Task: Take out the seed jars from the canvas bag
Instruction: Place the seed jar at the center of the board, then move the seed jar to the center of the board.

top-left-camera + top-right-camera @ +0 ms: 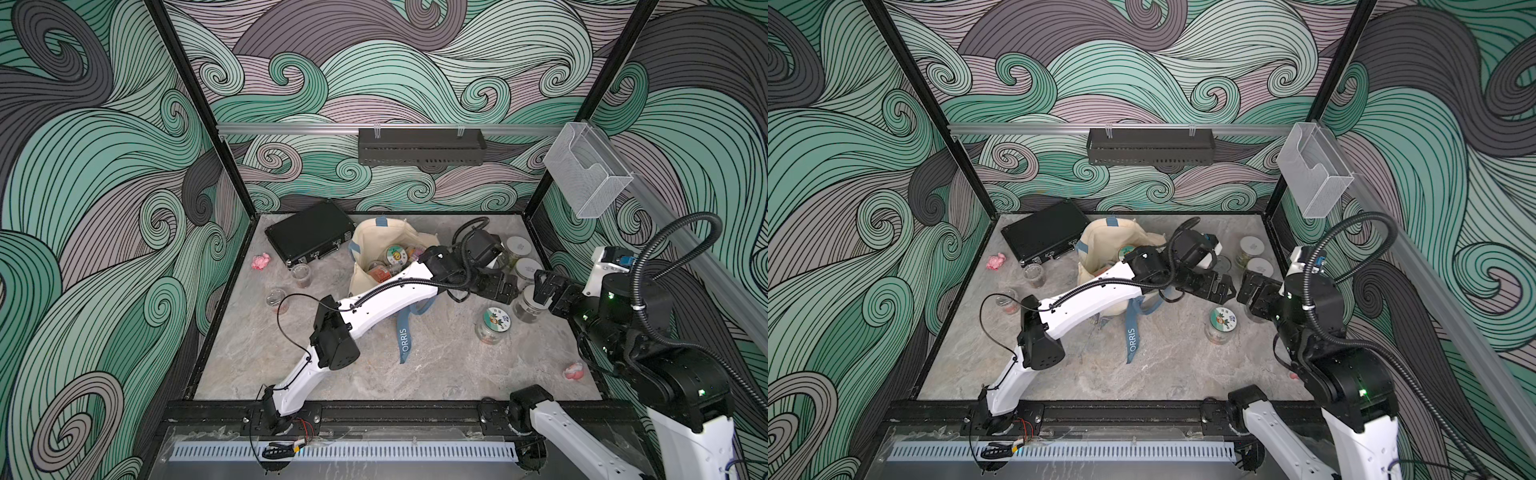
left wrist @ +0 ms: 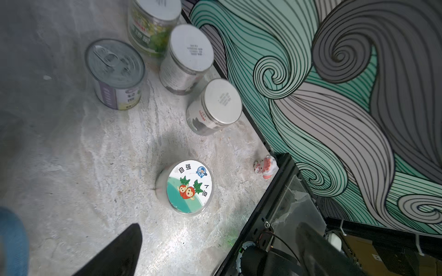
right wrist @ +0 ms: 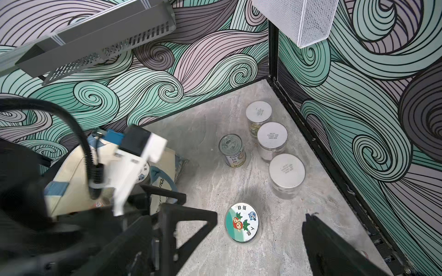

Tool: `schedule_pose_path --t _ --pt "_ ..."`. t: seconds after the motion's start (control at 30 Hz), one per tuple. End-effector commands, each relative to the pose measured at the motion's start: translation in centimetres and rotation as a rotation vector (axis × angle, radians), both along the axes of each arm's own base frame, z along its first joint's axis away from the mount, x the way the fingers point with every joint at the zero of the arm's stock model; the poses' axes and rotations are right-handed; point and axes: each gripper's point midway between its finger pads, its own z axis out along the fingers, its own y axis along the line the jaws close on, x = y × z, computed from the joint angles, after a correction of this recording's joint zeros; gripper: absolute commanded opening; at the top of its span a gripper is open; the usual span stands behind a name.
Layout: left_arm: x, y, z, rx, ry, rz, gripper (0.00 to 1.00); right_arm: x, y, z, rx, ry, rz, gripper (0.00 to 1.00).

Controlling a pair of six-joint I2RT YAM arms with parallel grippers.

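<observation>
1. Seed jars (image 3: pixel 272 136) are in two places: some stand on the table (image 1: pixel 374 382), and the others are inside the canvas bag (image 1: pixel 374 243) at the back middle.
2. The left gripper (image 1: pixel 508 289) hangs over the table to the right of the bag, jaws spread wide, holding nothing. The right gripper (image 1: pixel 544 286) faces it tip to tip, near but apart, also spread wide and empty.
3. Five jars stand around them. Three white-lidded jars (image 3: pixel 286 170) make a row close along the right wall. One silvery-lidded jar (image 3: pixel 230 146) with a pull ring stands beside the row. One cartoon-lidded jar (image 3: pixel 242 222) stands alone, nearer the front.
4. Two clear jars (image 1: pixel 301 274) stand on the left side, near a flat black hard case (image 1: pixel 309 235).
5. The bag is soft cream cloth, slumped, with its mouth open upward. A second cartoon lid (image 1: pixel 395 254) and other jars show inside, but I cannot count them. The left arm passes over its front edge. A blue-grey strap (image 1: pixel 403 338) lies toward the front.
6. The table is flat, grey and marbled, and its front half gives open room. One pink lump (image 1: pixel 262 261) lies by the left edge, and another pink lump (image 1: pixel 574 371) by the right edge.
</observation>
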Motion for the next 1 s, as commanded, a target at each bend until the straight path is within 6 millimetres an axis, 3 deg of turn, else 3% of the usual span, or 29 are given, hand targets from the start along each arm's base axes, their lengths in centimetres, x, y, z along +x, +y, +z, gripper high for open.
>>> schedule_pose_path --t 0.0,0.1,0.3,0.4,0.5,0.57,0.67,0.77,0.83,0.97 --pt "0.4 2.3 0.4 0.037 -0.015 -0.006 0.99 -0.2 0.7 -2.4 0.005 0.088 0.036 0.99" --pt "0.6 5.3 1.6 0.052 -0.048 0.006 0.98 0.1 1.7 -4.4 0.021 0.146 0.078 0.99" --pt "1.6 12.4 6.9 0.096 -0.244 0.05 0.98 0.1 4.0 -10.1 0.075 0.317 0.162 0.96" --pt "3.3 16.1 9.6 0.135 -0.387 0.097 0.98 0.2 5.9 -13.1 0.136 0.412 0.224 0.86" --pt "6.2 21.4 11.2 0.203 -0.499 0.223 0.98 0.1 7.7 -15.0 0.209 0.48 0.281 0.75" --pt "8.0 25.1 11.1 0.245 -0.567 0.312 0.98 0.3 8.5 -16.0 0.235 0.503 0.3 0.7" --pt "9.6 29.4 9.3 0.272 -0.644 0.397 0.99 0.9 9.0 -17.3 0.212 0.535 0.297 0.68" --pt "10.2 32.7 7.9 0.283 -0.687 0.462 0.99 1.9 9.9 -18.6 0.173 0.581 0.299 0.63" --pt "10.2 34.1 6.9 0.274 -0.692 0.511 0.99 2.8 10.4 -19.4 0.128 0.609 0.29 0.59" --pt "10.1 34.9 6.4 0.248 -0.685 0.532 0.99 4.6 11.6 -21.2 0.067 0.64 0.278 0.48"
